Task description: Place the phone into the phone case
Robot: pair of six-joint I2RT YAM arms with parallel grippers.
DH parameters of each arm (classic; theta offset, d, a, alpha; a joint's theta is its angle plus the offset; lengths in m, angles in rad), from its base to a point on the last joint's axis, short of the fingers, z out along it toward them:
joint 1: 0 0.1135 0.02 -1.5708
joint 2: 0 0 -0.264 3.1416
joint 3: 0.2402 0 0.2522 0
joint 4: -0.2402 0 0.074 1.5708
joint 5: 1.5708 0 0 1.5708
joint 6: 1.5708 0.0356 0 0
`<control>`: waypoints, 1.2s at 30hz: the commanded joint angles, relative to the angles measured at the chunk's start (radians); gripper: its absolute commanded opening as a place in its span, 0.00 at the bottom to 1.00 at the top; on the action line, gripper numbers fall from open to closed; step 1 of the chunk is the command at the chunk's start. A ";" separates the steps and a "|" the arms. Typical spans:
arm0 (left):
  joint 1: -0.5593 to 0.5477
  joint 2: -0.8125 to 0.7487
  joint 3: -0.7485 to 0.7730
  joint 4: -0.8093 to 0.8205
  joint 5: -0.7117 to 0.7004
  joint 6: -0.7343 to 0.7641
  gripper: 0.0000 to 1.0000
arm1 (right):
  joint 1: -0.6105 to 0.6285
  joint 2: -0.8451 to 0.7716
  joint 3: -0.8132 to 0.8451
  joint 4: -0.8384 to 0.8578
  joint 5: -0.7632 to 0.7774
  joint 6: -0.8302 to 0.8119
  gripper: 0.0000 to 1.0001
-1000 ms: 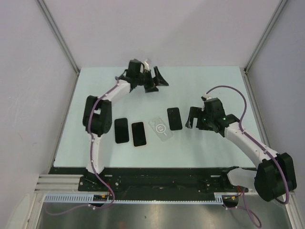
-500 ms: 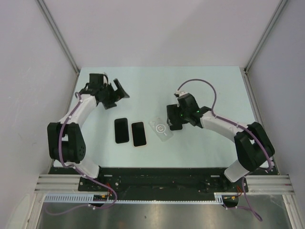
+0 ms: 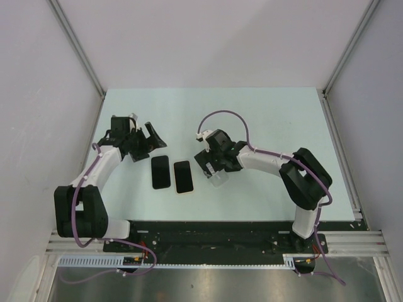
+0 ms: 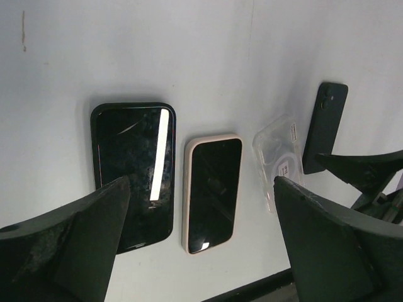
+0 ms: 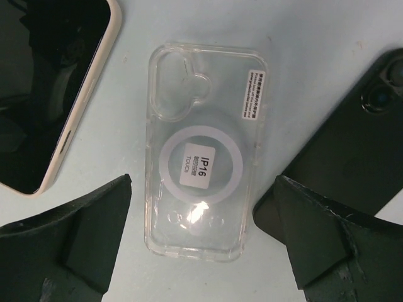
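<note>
Clear plastic phone case with white ring [image 5: 200, 154] is noted flat on the pale table [image 5: 189, 25], long axis directed away from the wrist camera, camera cutout farthest, matte black phone [image 5: 340, 157] face-down just beside it; right arm [image 3: 271, 160] is extended leftward above it, right fingers [image 5: 69, 242] spread wide, nothing grasped.

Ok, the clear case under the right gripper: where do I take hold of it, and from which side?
Probably pinch the clear case across its long edges at the camera-cutout end, coming straight down. It lies flat, and there the black phone angles away, leaving finger room; towards the other end that phone's corner crowds the edge. The open right gripper straddles its width.
</note>
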 commanded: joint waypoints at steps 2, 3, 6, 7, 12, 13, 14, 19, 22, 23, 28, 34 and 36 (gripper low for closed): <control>0.006 0.013 0.010 0.046 0.066 0.028 1.00 | 0.009 0.062 0.074 -0.039 0.021 -0.044 1.00; 0.008 0.013 0.008 0.046 0.074 0.027 1.00 | 0.011 0.071 0.080 -0.044 0.022 -0.043 1.00; 0.009 -0.001 -0.007 0.065 0.090 0.024 0.99 | 0.017 0.098 0.091 -0.053 0.024 -0.049 1.00; 0.009 -0.005 -0.009 0.068 0.092 0.025 0.99 | 0.019 0.104 0.093 -0.056 0.026 -0.066 1.00; 0.009 -0.021 -0.015 0.079 0.098 0.033 0.98 | 0.037 0.145 0.102 -0.070 0.025 -0.078 0.99; 0.009 -0.024 -0.015 0.080 0.101 0.033 0.97 | 0.040 0.147 0.102 -0.070 0.029 -0.080 0.99; 0.009 -0.024 -0.016 0.085 0.106 0.034 0.97 | 0.042 0.150 0.102 -0.073 0.032 -0.080 0.97; 0.009 -0.054 -0.044 0.157 0.196 0.057 0.93 | 0.017 0.112 0.102 -0.082 -0.032 -0.031 0.89; 0.009 -0.093 -0.079 0.253 0.271 0.051 0.90 | -0.068 0.072 0.102 -0.070 -0.239 0.046 0.79; 0.009 -0.097 -0.084 0.284 0.299 0.045 0.89 | -0.089 0.069 0.102 -0.059 -0.284 0.076 0.73; 0.009 -0.073 -0.079 0.319 0.371 0.031 0.84 | -0.181 0.058 0.087 0.008 -0.656 0.147 0.69; -0.049 -0.044 -0.099 0.436 0.471 0.023 0.79 | -0.262 0.044 -0.033 0.356 -1.060 0.429 0.69; -0.096 -0.028 -0.101 0.453 0.486 0.033 0.72 | -0.282 0.044 -0.088 0.520 -1.132 0.535 0.70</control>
